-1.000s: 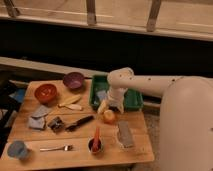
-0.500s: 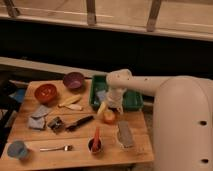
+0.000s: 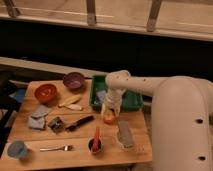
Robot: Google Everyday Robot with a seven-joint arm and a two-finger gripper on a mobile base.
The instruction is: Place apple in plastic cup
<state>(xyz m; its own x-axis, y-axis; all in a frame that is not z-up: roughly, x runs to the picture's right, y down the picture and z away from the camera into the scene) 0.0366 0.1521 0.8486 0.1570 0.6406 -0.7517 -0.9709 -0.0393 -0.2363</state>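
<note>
Well leftward sits plastic cup (image 3: 17, 149) — gripper (image 3: 109, 112) over apple (image 3: 109, 119), fork (image 3: 56, 148) between.

One high camera looks down past the arm (image 3: 145, 86) onto the whole table (image 3: 75, 158); gripper (image 3: 108, 111) hangs mid-frame.

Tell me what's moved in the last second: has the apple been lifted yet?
Not yet; hardly anything changed. The robot's arm has crept slightly downward. The gripper still hangs right over the apple, which lies where it was, just in front of the green tray. The plastic cup and the rest are unchanged.
</note>
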